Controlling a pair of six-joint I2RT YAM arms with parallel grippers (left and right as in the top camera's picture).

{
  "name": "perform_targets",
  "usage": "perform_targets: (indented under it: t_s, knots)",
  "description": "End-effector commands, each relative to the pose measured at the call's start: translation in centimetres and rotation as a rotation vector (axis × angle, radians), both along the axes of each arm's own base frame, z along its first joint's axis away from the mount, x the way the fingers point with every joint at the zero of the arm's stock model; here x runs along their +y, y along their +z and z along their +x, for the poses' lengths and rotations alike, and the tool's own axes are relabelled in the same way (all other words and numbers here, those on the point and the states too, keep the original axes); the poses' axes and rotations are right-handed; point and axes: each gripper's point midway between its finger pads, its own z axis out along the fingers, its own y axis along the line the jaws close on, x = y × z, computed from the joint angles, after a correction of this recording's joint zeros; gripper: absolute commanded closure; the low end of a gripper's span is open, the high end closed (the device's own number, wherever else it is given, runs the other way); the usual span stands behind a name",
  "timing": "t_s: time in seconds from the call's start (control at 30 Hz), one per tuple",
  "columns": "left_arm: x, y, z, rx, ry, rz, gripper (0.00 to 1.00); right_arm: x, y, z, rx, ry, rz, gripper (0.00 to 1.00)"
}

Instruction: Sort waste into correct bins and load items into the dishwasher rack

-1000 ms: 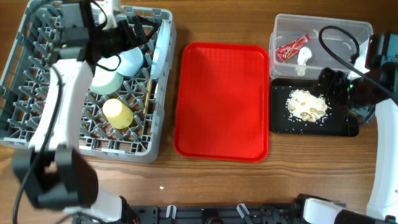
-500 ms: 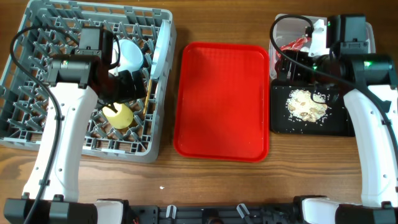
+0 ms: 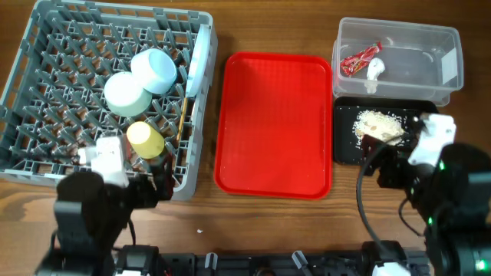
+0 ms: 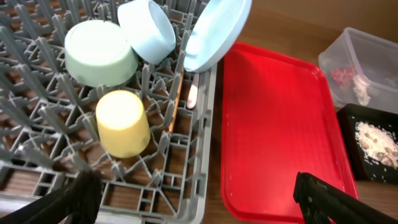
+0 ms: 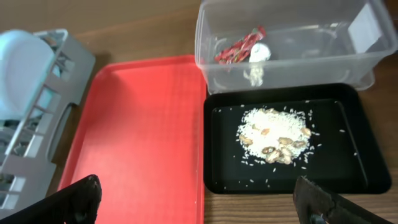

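The grey dishwasher rack (image 3: 46,92) holds the pale green bowl (image 3: 125,92), pale blue bowl (image 3: 156,70), yellow cup (image 3: 144,139), the white plate (image 3: 198,65) on edge, chopsticks (image 3: 182,115) and a white fork (image 4: 193,96). The clear tub (image 3: 430,57) holds the red wrapper (image 3: 360,59) and white scrap (image 3: 374,69). The black tray (image 3: 345,146) holds crumbs (image 3: 380,126). My left gripper (image 4: 199,199) is open and empty above the rack's near right corner. My right gripper (image 5: 199,199) is open and empty above the black tray's front edge.
The flat red serving tray (image 3: 276,123) lies bare between the rack and the bins. Both arms are raised at the table's front edge, the left (image 3: 100,199) in front of the rack, the right (image 3: 445,184) in front of the black tray.
Both arms have pulled back from the rack and the clear tub to the table's front edge. The bowls, cup and waste stay where they were.
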Motion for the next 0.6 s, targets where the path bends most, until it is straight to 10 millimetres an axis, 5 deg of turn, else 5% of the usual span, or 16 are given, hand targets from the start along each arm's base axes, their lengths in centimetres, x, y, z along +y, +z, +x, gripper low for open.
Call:
perform_targets:
  t_s: [0.0, 0.17, 0.57]
  knots:
    - [-0.2, -0.3, -1.4, -0.002, -0.024, 0.0, 0.0, -0.5, 0.4, -0.5, -0.027, -0.034, -0.002, 0.0]
    - [-0.1, -1.9, -2.6, 0.077, -0.024, 0.007, 0.0, -0.5, 0.0, -0.1, -0.004, -0.034, -0.004, 0.0]
    - [-0.1, -1.9, -2.7, 0.081, -0.024, 0.007, 0.0, -0.7, 0.3, 0.0, -0.081, -0.035, -0.022, 0.0]
